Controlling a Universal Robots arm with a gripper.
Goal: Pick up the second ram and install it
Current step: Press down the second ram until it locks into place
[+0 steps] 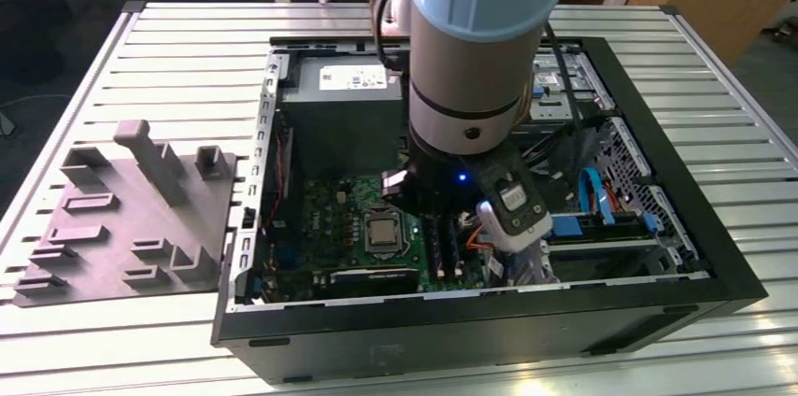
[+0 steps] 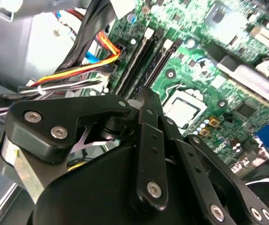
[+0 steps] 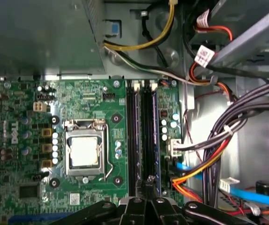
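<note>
Exterior view: even overhead light. The slatted table (image 1: 149,50) reflects bright bands; the computer case (image 1: 499,321) interior is dim beneath the arm (image 1: 480,41). Second wrist view: the gripper (image 2: 144,103) is near and soft-edged, and the motherboard (image 2: 209,61) is brightly lit. First wrist view: the power-supply box (image 3: 41,33) lies in shadow, with slightly soft focus.

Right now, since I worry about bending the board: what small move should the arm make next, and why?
Probably a small, slow push straight down, no sideways shift: the gripper hangs low, its tip lined up along the memory slots beside the processor socket, cables close by.
</note>
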